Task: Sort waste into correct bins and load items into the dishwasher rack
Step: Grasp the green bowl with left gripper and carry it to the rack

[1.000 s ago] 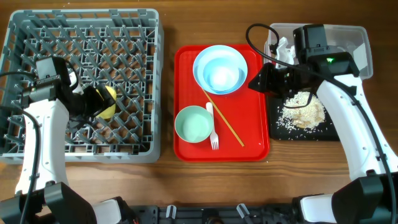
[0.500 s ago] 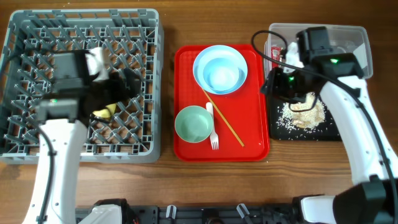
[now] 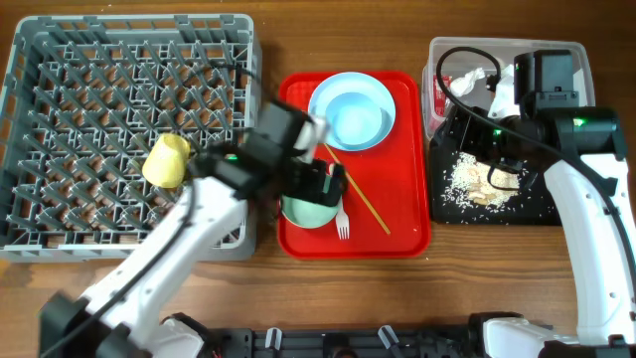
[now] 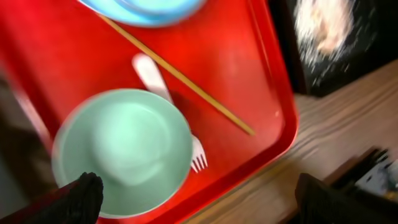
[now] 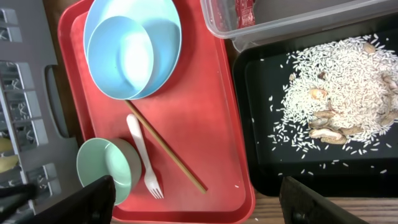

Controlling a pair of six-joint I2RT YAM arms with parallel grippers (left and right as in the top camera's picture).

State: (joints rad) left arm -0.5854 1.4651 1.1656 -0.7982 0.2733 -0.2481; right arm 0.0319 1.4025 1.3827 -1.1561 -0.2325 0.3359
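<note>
My left gripper (image 3: 324,185) (image 4: 202,199) hangs open over the pale green bowl (image 3: 310,211) (image 4: 121,149) on the red tray, holding nothing. Beside the bowl lie the white fork (image 3: 341,214) (image 4: 152,68) and a single chopstick. The light-blue bowl (image 3: 356,121) (image 5: 121,50) sits in the light-blue plate (image 3: 326,99) (image 5: 163,25). The yellow-green cup (image 3: 167,159) lies in the dishwasher rack (image 3: 60,244). My right gripper (image 3: 462,127) (image 5: 199,202) is open and empty above the bins. The clear tub (image 3: 571,55) (image 5: 298,15) holds the white napkin (image 3: 474,78) and red wrapper (image 5: 244,12). Rice scraps (image 3: 475,179) (image 5: 336,87) lie in the black tray (image 3: 537,211) (image 5: 249,124).
The red tray (image 3: 397,234) (image 5: 217,93) lies between the rack and the bins. A cable (image 3: 452,65) loops above the clear tub near the right arm. Bare wooden table (image 3: 348,273) runs along the front edge.
My left arm has swung from the rack to the red tray, leaving the cup in the rack. My right gripper has opened wide and shifted right; the napkin now lies in the tub.
</note>
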